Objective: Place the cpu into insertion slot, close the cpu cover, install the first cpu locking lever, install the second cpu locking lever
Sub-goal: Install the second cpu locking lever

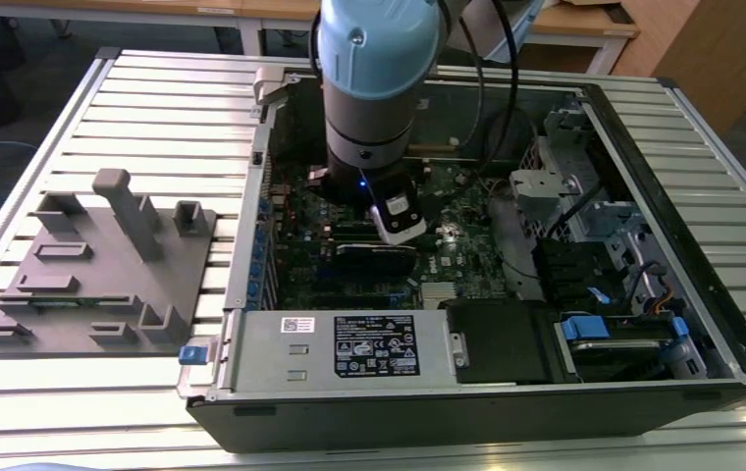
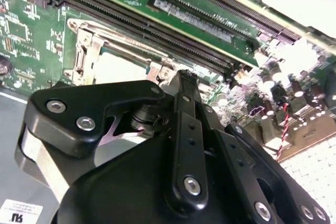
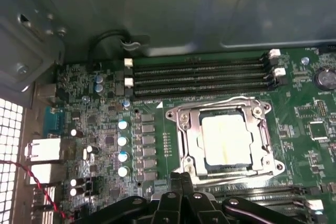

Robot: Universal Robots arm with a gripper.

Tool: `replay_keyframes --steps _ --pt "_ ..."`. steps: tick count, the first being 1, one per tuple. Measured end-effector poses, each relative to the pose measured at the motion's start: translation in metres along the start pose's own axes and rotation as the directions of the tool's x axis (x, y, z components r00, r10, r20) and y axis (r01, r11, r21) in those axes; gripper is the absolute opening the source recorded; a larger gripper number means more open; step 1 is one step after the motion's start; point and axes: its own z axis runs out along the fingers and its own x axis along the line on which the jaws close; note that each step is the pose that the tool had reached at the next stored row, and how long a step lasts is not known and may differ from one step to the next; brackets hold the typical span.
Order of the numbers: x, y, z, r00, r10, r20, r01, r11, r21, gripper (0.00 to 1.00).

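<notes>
A: Status, left to right in the first wrist view?

B: Green circuit board [image 3: 105,129] with its capacitor row, then the insertion slot [image 3: 226,140]. The cpu [image 3: 223,139] sits flat in it, and the cpu cover [image 3: 189,145] is down around it as a silvery frame. Memory slots [image 3: 199,77] run along the far side.

A: Gripper?

B: Gripper [image 3: 181,179] is just beside the socket's near edge, fingers pinched narrow, nothing held. In the second wrist view the tip [image 2: 184,77] sits at the frame's corner, probably on a locking lever, but the lever wire is hard to make out.
</notes>
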Motion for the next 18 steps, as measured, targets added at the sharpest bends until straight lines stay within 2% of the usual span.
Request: replay_keyframes --steps 3,4,10,16,18 --pt "0.0002 0.0022 -0.0006 1.0000 -0.001 0.0035 0.001 0.9995 0.0318 0.11" --pt "0.0002 0.0026 -0.0005 1.0000 0.000 0.0040 0.000 0.9994 0.0352 0.11" --pt "-0.0002 0.0029 -0.0003 1.0000 0.002 0.0045 -0.002 0.9994 0.0349 0.11" --pt "-0.0120 0.0046 0.0003 1.0000 0.002 0.0029 -0.002 0.9994 0.0350 0.11" --pt "-0.0148 0.0074 0.0012 1.0000 0.002 0.0024 -0.002 0.9994 0.0351 0.11"
